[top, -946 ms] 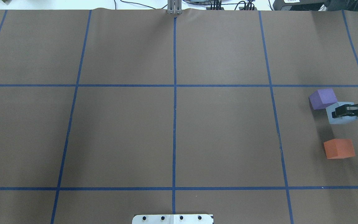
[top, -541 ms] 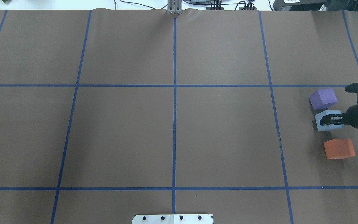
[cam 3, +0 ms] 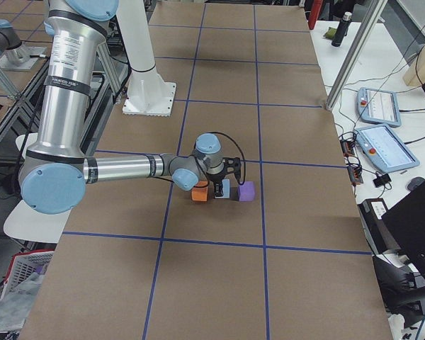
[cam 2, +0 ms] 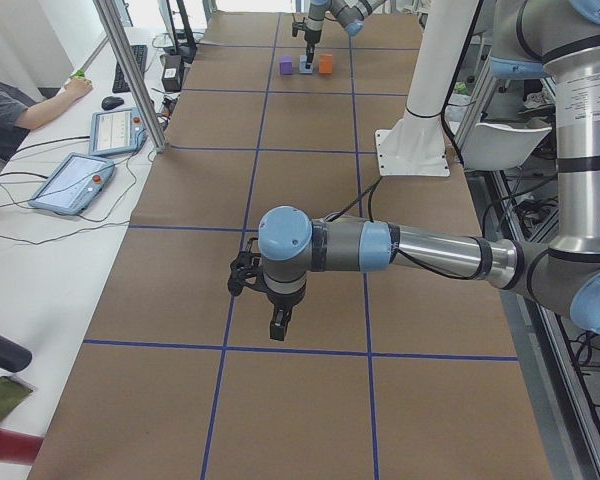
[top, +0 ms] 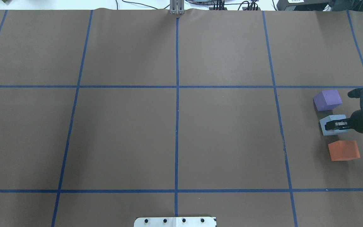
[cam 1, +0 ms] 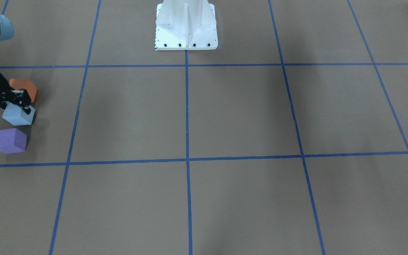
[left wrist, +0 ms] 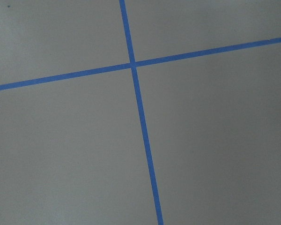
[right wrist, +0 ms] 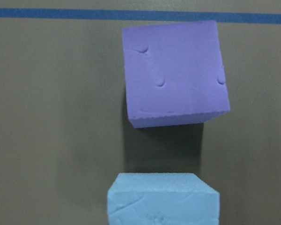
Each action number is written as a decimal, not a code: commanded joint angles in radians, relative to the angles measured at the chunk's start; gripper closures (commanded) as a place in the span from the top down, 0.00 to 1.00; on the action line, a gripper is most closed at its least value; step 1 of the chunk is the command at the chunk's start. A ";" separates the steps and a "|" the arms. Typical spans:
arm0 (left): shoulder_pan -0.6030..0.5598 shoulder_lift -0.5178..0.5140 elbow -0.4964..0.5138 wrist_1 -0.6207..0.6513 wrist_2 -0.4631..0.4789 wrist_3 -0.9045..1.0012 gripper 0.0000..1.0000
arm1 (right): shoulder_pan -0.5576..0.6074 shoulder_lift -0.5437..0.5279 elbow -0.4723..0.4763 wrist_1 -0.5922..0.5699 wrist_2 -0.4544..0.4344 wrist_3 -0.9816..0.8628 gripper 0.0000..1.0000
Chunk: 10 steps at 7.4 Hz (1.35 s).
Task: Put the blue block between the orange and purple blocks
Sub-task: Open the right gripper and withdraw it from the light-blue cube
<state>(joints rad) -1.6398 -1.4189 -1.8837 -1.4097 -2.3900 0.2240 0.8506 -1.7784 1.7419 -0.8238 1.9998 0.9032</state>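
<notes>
The light blue block (top: 334,119) sits in the gap between the purple block (top: 327,100) and the orange block (top: 343,150) at the table's far right, apart from both. My right gripper (top: 334,125) reaches in from the right edge and is shut on the blue block, low at the table. In the front-facing view the right gripper (cam 1: 25,105) sits over the blue block (cam 1: 16,116), with the orange block (cam 1: 25,88) behind it and the purple block (cam 1: 10,140) in front. My left gripper (cam 2: 279,328) hangs over the table's left end; it is open and empty.
Blue tape lines (top: 177,94) divide the brown table cover into squares. The white robot base (cam 1: 186,24) stands at the middle of the near edge. An operator (cam 2: 10,95) and tablets (cam 2: 75,180) are at a side desk beyond the far edge.
My right gripper has carried the blue block left, away from the purple block's corner, and a little toward the orange block, into the gap between them.
</notes>
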 commanded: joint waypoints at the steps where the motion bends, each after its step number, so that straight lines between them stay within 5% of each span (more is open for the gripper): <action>1: 0.000 0.000 0.000 0.000 0.000 0.000 1.00 | 0.002 -0.004 0.001 0.000 0.002 -0.004 0.87; 2: 0.000 0.000 0.000 0.000 0.000 0.000 1.00 | 0.021 -0.007 0.010 0.000 0.007 -0.019 1.00; 5: 0.002 0.000 0.000 0.000 -0.002 0.000 1.00 | 0.271 -0.006 0.019 -0.094 0.257 -0.255 1.00; 6: 0.002 0.000 0.000 0.000 -0.002 0.000 1.00 | 0.356 -0.007 0.024 -0.168 0.276 -0.393 1.00; 10: 0.002 0.000 0.002 0.000 0.000 0.003 1.00 | 0.687 0.008 0.149 -0.735 0.349 -0.963 1.00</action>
<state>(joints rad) -1.6383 -1.4189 -1.8833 -1.4097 -2.3901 0.2251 1.4506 -1.7770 1.8494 -1.3747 2.3414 0.1003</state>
